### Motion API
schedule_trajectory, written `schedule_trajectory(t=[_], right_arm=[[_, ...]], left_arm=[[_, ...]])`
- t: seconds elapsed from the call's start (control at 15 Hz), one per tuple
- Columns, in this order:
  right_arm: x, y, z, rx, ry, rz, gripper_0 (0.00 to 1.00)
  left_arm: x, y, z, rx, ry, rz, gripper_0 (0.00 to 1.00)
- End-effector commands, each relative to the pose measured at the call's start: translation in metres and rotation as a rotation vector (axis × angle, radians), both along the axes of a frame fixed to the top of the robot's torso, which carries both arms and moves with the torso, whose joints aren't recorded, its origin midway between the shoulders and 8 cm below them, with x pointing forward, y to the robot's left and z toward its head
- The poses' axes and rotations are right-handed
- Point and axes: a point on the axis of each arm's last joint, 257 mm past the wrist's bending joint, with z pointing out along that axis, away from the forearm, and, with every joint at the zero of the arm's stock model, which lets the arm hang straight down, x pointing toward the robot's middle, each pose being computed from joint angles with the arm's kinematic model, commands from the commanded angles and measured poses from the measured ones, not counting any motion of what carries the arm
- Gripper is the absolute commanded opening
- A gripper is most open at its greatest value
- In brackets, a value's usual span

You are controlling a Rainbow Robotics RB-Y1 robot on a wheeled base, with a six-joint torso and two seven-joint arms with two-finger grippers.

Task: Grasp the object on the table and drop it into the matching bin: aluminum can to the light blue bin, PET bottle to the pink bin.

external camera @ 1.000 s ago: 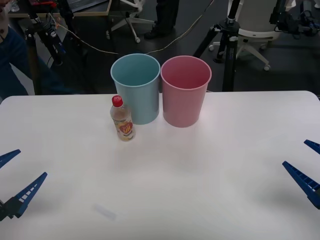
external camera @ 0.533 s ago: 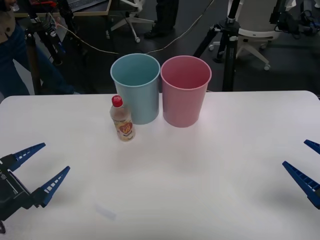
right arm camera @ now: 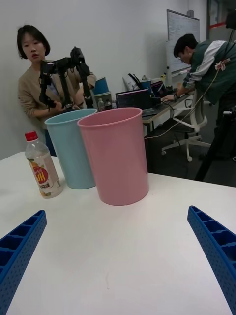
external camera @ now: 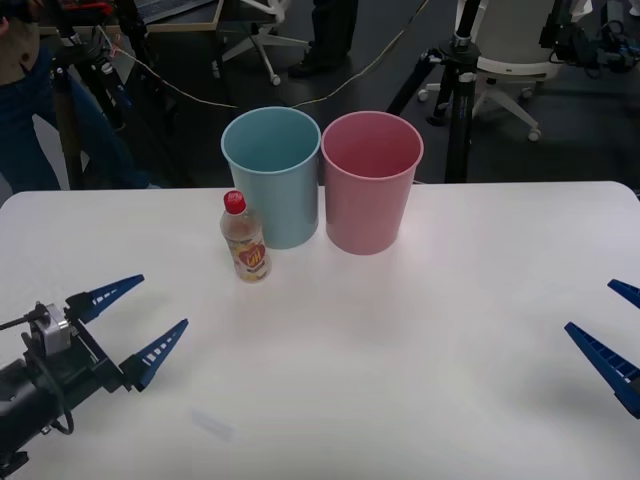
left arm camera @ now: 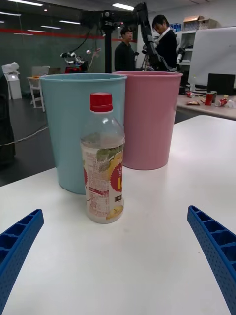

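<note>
On the white table (external camera: 400, 330), the PET bottle (external camera: 244, 237) stands upright just in front of the light blue bin (external camera: 272, 175), with the pink bin (external camera: 370, 180) beside that. The left gripper (external camera: 127, 320) sits near the table's left front, fingers spread and pointed toward the bottle but apart from it. At the right edge, the right gripper (external camera: 618, 335) is cut off, its fingers also spread wide.
</note>
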Motion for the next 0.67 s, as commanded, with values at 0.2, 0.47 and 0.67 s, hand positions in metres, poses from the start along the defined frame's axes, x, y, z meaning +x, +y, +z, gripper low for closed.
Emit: schedule_trajectory(t=[0.2,0.47,0.67], right_arm=[[0.000,0.000,0.000,0.000,0.000,0.000,1.00],[0.000,0.000,0.000,0.000,0.000,0.000,1.00],[0.000,0.000,0.000,0.000,0.000,0.000,1.00]], left_arm=[[0.030,-0.015,-0.013,0.006,0.008,-0.023,1.00],[0.055,-0.029,-0.017,0.000,0.003,-0.020,1.00],[0.067,-0.038,-0.020,0.022,-0.005,0.003,1.00]])
